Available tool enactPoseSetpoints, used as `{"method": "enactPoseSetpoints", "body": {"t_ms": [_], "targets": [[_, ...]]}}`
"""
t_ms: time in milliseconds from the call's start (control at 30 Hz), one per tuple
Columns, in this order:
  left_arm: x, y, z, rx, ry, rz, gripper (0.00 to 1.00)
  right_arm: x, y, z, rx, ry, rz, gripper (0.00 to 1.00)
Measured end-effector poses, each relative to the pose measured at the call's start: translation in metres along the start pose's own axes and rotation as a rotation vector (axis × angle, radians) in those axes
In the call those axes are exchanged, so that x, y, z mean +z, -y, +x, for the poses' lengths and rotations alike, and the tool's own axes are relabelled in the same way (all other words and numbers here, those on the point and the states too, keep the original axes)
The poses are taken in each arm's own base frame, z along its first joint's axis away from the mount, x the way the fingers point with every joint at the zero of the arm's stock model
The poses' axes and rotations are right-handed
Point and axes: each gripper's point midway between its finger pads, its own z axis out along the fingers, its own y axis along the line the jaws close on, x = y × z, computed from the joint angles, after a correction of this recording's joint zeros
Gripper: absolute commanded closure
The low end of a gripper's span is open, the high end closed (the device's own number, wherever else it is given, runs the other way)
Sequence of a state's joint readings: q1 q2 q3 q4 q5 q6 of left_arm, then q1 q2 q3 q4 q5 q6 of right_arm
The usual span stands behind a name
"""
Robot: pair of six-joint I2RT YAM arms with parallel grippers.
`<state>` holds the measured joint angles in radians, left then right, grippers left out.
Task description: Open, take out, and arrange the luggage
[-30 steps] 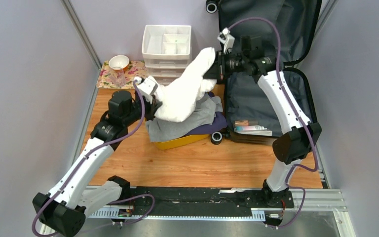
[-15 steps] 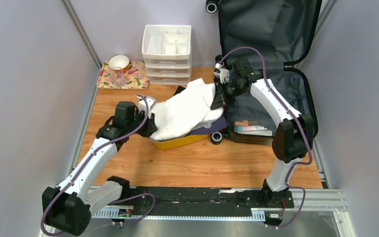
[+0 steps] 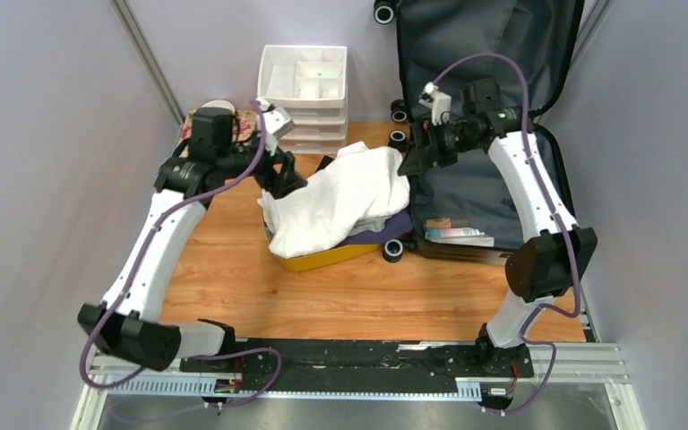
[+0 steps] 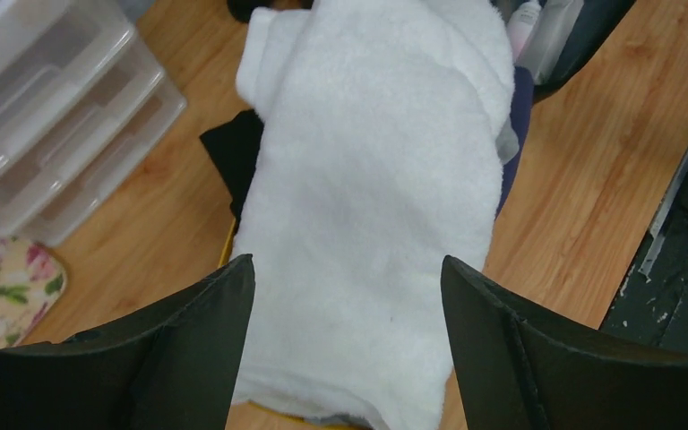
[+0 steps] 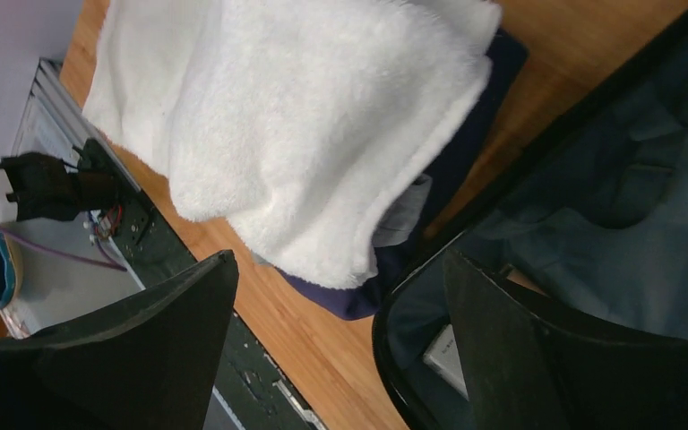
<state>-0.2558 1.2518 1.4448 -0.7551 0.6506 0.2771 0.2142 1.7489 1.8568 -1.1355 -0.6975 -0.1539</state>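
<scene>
The luggage (image 3: 493,54) hasn't budged. It's open at the back right of the table (image 3: 322,296), lid propped upright, base flat with the grey lining showing. The big change is the white towel (image 3: 336,197). A second ago it hung stretched between both arms, and now it's down, draped over the pile on the yellow bin (image 3: 331,258). Both arms have pulled off it, the left swinging back toward the drawer organizer (image 3: 303,85) and the right retreating over the luggage base.

The luggage lid is cut off at the top of the overhead view. The bin is almost buried, with only its front edge peeking out below some dark clothes (image 3: 385,235). The left arm covers most of the floral mat (image 3: 249,125). A few small items in the luggage base are too small to make out.

The left gripper (image 4: 345,296) has its fingers spread wide above the towel, gripping nothing. The right gripper (image 5: 340,269) is spread just as wide and also empty, over the towel's edge and the luggage rim.
</scene>
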Motion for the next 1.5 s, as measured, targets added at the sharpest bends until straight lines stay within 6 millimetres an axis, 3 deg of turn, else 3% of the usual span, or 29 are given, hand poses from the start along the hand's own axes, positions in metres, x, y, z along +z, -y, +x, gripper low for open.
{"method": "enactPoseSetpoints", "body": {"t_ms": [100,167,333,467,567,733,1000,1200,1500], "targets": [[0.038,0.006,-0.008,0.05,-0.019,0.076,0.16,-0.022,0.019,-0.013,0.04,0.072,0.044,0.12],[0.069,0.016,-0.002,0.075,-0.048,0.136,0.16,-0.033,0.033,-0.016,0.077,0.1,0.072,0.12],[0.138,0.036,0.036,0.147,-0.156,0.254,0.16,-0.047,0.055,-0.012,0.138,0.13,0.113,0.12],[0.167,0.037,0.072,0.231,-0.243,0.29,0.15,-0.049,0.051,-0.002,0.153,0.121,0.112,0.12],[0.167,0.03,0.103,0.279,-0.282,0.276,0.15,-0.052,0.048,0.0,0.152,0.126,0.115,0.12],[0.142,0.013,0.159,0.294,-0.339,0.233,0.15,-0.055,0.05,0.0,0.154,0.134,0.119,0.12],[0.078,-0.036,0.201,0.156,-0.392,0.074,0.15,-0.052,0.049,-0.001,0.172,0.132,0.096,0.12],[0.012,-0.078,0.237,-0.057,-0.463,-0.12,0.15,-0.047,0.052,-0.002,0.188,0.125,0.079,0.12],[-0.098,-0.121,0.294,-0.354,-0.568,-0.456,0.13,-0.046,0.05,-0.003,0.189,0.127,0.067,0.12]]}}
